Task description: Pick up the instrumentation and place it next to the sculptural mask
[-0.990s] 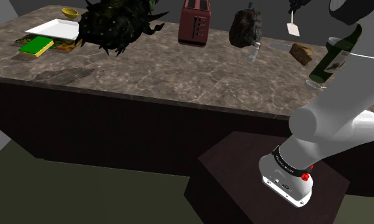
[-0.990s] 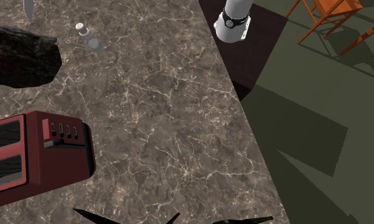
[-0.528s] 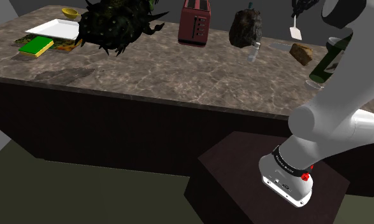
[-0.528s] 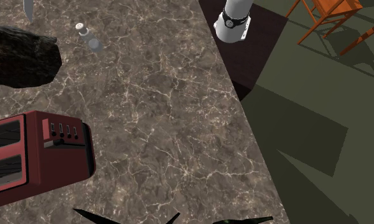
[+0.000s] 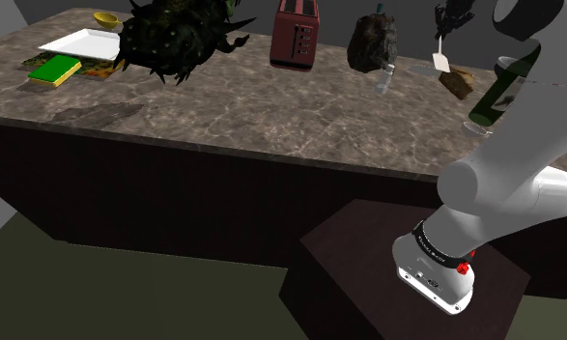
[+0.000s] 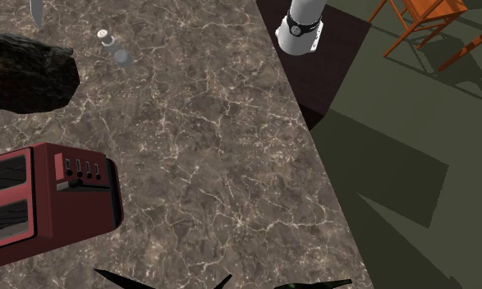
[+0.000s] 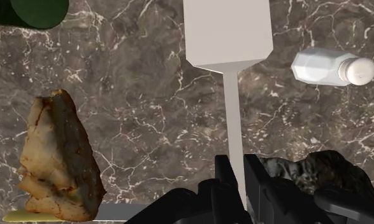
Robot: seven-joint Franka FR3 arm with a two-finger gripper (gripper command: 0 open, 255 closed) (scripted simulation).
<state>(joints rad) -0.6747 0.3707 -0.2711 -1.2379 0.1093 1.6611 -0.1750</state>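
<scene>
The pale flat tool with a thin handle (image 7: pixel 227 38) is in our black pincer (image 7: pixel 236 181), which squeezes tight around the handle. The wide end hangs past the fingertips, above the brown marble counter (image 7: pixel 147 95). So we think the picking up is done, and the putting down is left. A brown lumpy chunk (image 7: pixel 58 159) lies off to one side of the pincer. The dark lumpy mask (image 7: pixel 325 168) sits close on the other side. Our white arm (image 5: pixel 532 106) reaches high over the counter, with the pincer pointing down.
</scene>
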